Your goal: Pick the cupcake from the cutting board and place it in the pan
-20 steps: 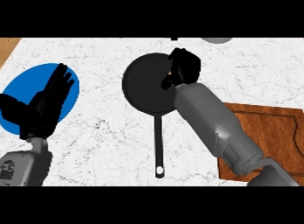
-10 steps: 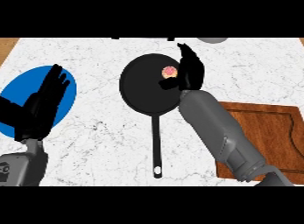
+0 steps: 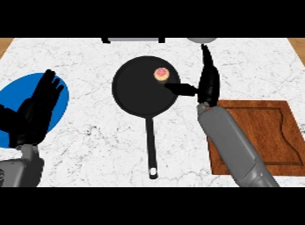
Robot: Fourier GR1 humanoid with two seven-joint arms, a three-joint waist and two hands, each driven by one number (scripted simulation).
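A small pink-topped cupcake [image 3: 161,74] sits inside the black pan [image 3: 138,94], near its upper right rim. My right hand [image 3: 208,83] is just right of the pan, edge-on, fingers straight up and thumb stretched toward the cupcake without touching it; it is open and holds nothing. The wooden cutting board [image 3: 274,132] lies at the right, partly under my right forearm, with nothing on the part that shows. My left hand [image 3: 34,112] rests open over the blue plate at the left.
A blue plate [image 3: 12,99] lies at the left, partly hidden by my left hand. The pan's long handle [image 3: 150,147] points toward me. A grey round object [image 3: 202,40] and a dark bar [image 3: 132,40] sit at the counter's far edge.
My right hand has let go of the cupcake, which now sits in the pan. The hand has opened and drawn off to the right of the pan.
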